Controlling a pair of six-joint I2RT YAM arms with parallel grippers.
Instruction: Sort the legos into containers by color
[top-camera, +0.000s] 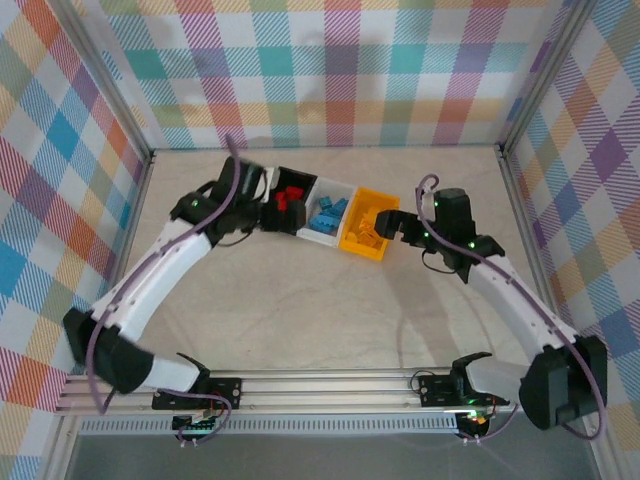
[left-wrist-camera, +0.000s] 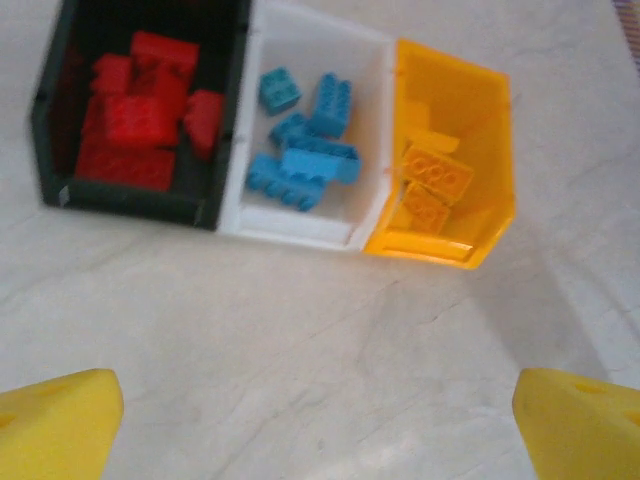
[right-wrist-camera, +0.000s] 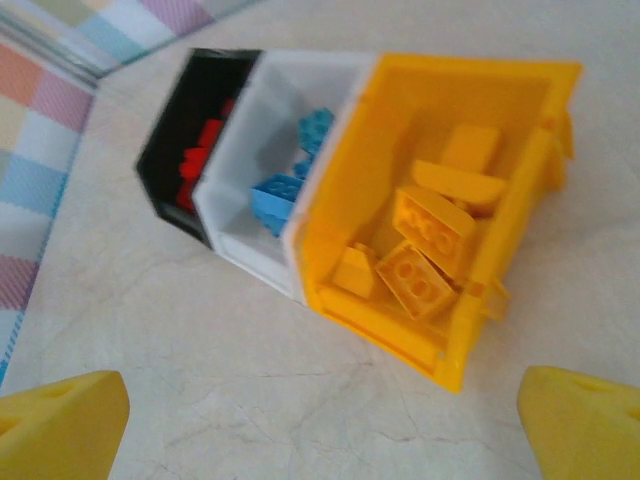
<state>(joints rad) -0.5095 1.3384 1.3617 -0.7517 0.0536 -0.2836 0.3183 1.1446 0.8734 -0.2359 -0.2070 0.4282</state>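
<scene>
On the pale marbled worktop (left-wrist-camera: 300, 330), the left gripper (left-wrist-camera: 320, 425) hangs spread wide below a touching row across the upper frame, a small black plastic bin (left-wrist-camera: 140, 200) holding red studded bricks (left-wrist-camera: 140, 120), a white plastic bin (left-wrist-camera: 290, 228) holding blue bricks (left-wrist-camera: 310, 160), a yellow-orange plastic bin (left-wrist-camera: 425, 245) holding orange bricks (left-wrist-camera: 435, 180), with the right gripper (right-wrist-camera: 320, 425) equally spread.

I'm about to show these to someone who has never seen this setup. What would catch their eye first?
A row of three bins sits mid-table: the black bin holds red bricks, the white bin holds blue bricks, and the yellow-orange bin holds yellow-orange bricks. The left gripper and right gripper are open and empty, one at each end of the row. Bright plaid walls surround everything.
</scene>
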